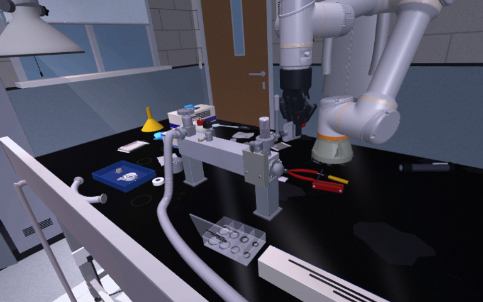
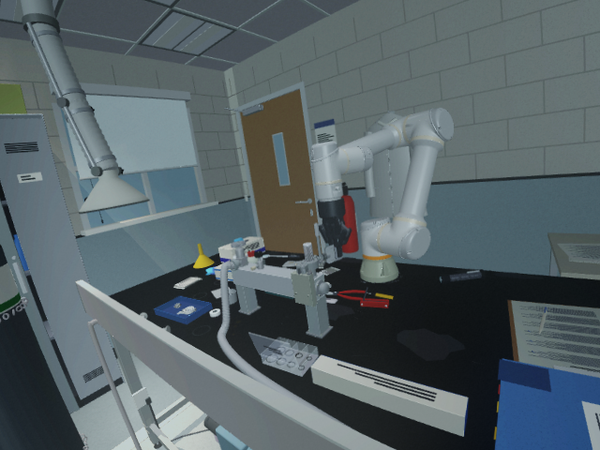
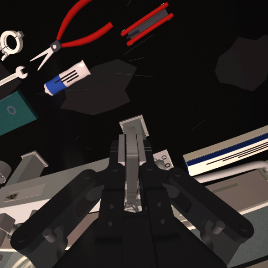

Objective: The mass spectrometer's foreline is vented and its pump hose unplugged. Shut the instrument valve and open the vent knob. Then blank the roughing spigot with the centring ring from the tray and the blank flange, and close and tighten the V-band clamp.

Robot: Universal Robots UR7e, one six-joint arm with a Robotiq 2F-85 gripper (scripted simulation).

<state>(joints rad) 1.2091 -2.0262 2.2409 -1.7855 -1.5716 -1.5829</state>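
Note:
A flat grey valve lever (image 3: 131, 155) stands upright at the right end of the grey manifold (image 1: 221, 149), and I grip it between the closed fingers of my gripper (image 3: 131, 150) (image 1: 296, 123) (image 2: 334, 242). A knurled grey knob (image 1: 264, 128) rises from the manifold's near block, just in front of my gripper. The blue tray (image 1: 124, 175) with a ring and a clamp lies on the bench's left side. A corrugated hose (image 1: 167, 199) hangs from the manifold's left end and runs off the front edge.
A brown door (image 1: 235, 60) stands behind the bench, and my arm's base (image 1: 333, 149) sits to the right of the manifold. Red pliers (image 1: 306, 174), a clear compartment box (image 1: 233, 240) and a white box (image 1: 313, 277) lie in front. A yellow funnel (image 1: 151, 121) stands at far left.

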